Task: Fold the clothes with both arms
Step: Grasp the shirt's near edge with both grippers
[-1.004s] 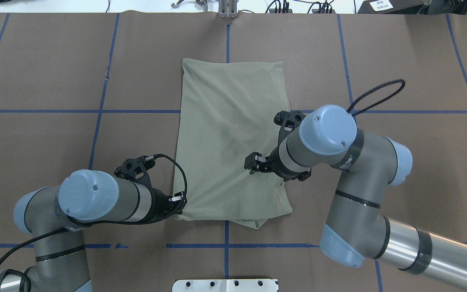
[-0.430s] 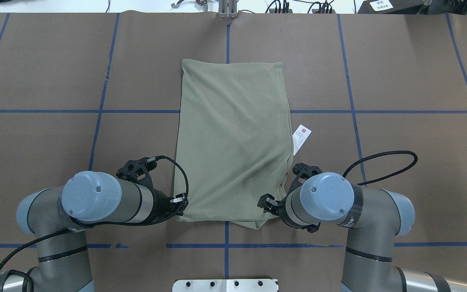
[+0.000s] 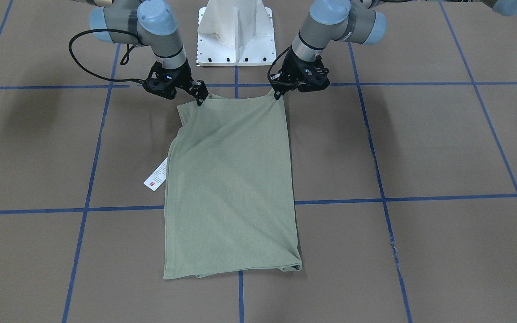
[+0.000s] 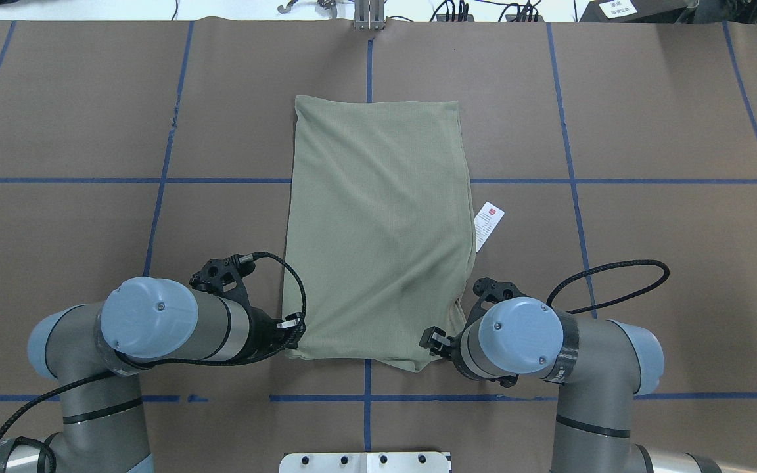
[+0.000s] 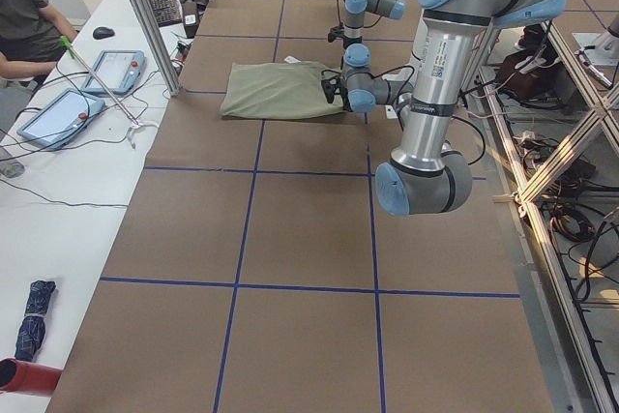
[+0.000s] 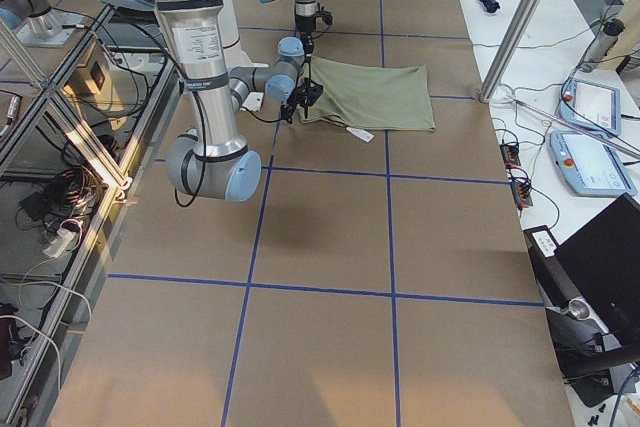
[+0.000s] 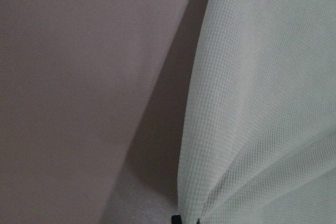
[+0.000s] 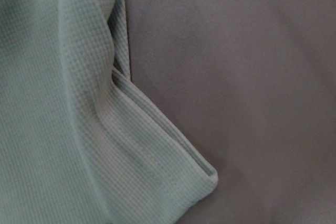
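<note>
The folded olive-green knit shirt (image 4: 378, 223) lies flat mid-way on the brown paper-covered bench (image 4: 648, 131). The left hand (image 3: 279, 93) clamps one robot-side corner; the right hand (image 3: 201, 98) meets the other, still open

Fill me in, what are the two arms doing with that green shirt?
The robot is folding the olive-green knit shirt, which lies as a long rectangle on the brown paper-covered table. The left gripper pinches the robot-side corner on its side. The right gripper sits at the other robot-side corner, still open. The white hang tag sticks out on the robot's right.
</note>
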`<state>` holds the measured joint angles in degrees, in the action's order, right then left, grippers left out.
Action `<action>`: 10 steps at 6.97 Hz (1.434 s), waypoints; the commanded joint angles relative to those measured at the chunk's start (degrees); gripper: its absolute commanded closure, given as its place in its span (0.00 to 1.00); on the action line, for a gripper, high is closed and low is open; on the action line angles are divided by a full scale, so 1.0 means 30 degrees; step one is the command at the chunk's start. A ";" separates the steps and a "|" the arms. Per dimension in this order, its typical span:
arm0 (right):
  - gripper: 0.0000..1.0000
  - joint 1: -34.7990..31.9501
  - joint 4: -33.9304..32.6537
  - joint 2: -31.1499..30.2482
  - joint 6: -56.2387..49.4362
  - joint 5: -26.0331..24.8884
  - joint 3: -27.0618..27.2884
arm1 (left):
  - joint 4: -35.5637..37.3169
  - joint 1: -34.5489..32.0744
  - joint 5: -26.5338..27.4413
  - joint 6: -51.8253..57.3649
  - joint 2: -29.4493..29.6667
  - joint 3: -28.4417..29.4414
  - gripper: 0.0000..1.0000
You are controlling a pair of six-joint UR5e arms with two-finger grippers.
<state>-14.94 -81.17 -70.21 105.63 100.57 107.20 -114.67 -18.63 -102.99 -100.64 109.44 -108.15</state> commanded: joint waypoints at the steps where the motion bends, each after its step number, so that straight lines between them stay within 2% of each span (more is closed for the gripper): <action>1: 0.02 0.0174 -0.0570 0.0200 0.0005 -0.0153 -0.0019 | -0.0009 0.0000 -0.0007 0.0001 -0.0065 -0.0014 1.00; 2: 0.21 0.0203 -0.0570 0.0258 0.0005 -0.0153 0.0009 | -0.0038 0.0000 -0.0007 0.0001 -0.0094 -0.0014 1.00; 3: 0.19 0.0058 -0.0629 0.0636 0.0005 -0.0124 0.0039 | -0.0039 0.0000 -0.0007 0.0001 -0.0094 -0.0014 1.00; 4: 0.11 -0.0291 -0.0658 0.0871 -0.0024 -0.0037 0.0097 | -0.0039 0.0000 -0.0007 0.0001 -0.0065 -0.0014 1.00; 5: 0.08 -0.0382 -0.0774 0.0961 -0.0025 -0.0036 0.0039 | -0.0039 0.0000 -0.0007 0.0030 -0.0065 -0.0014 1.00; 10: 0.03 -0.0324 -0.0892 0.1079 -0.0083 -0.0094 -0.0430 | -0.0039 0.0000 0.0022 0.0030 -0.0065 0.0016 1.00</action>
<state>-15.93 -83.81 -67.08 105.42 100.29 106.06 -114.81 -18.63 -102.93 -100.54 109.28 -108.11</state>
